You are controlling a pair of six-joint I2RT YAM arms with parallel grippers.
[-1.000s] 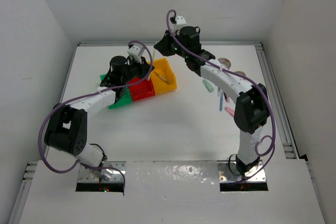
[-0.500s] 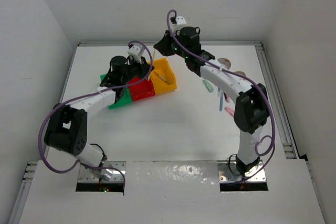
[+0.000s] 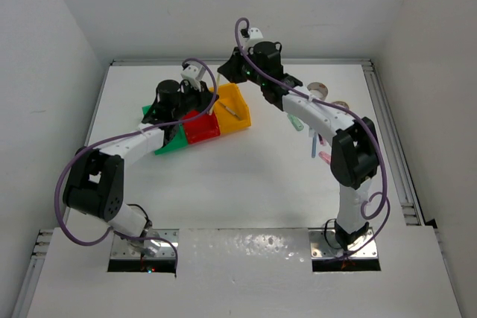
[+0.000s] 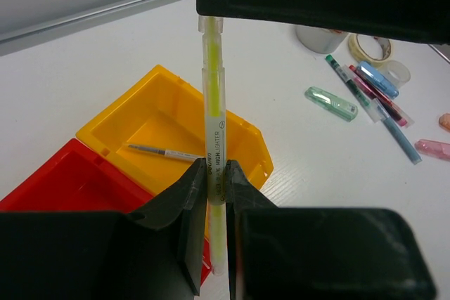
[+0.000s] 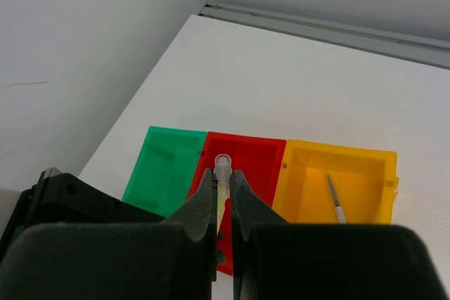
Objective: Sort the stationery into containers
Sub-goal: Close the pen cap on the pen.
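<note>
A yellow highlighter [image 4: 213, 131] stands upright over the joined bins. My left gripper [image 4: 214, 173] is shut on its barrel. My right gripper [image 5: 222, 177] is shut on its clear cap end [image 5: 223, 162] from the side. In the top view both grippers meet above the red bin [image 3: 201, 129] and yellow bin [image 3: 237, 103], with the left gripper [image 3: 203, 99] just left of the right gripper [image 3: 227, 74]. The green bin [image 5: 165, 166] and the visible part of the red bin [image 5: 256, 156] hold nothing. The yellow bin [image 5: 351, 173] holds one thin pen [image 5: 336, 200].
Loose stationery lies right of the bins: a grey-white tape roll [image 4: 322, 37], a tan tape roll [image 4: 371, 48], a pale-green stick [image 4: 330, 103], a blue marker [image 4: 377, 79], thin pens [image 4: 376, 103] and a pink stick [image 4: 432, 149]. The back wall rail [image 5: 330, 29] is close behind.
The right arm's wrist has shifted slightly. Both grippers still hold the highlighter over the bins, and the bins have not moved.
</note>
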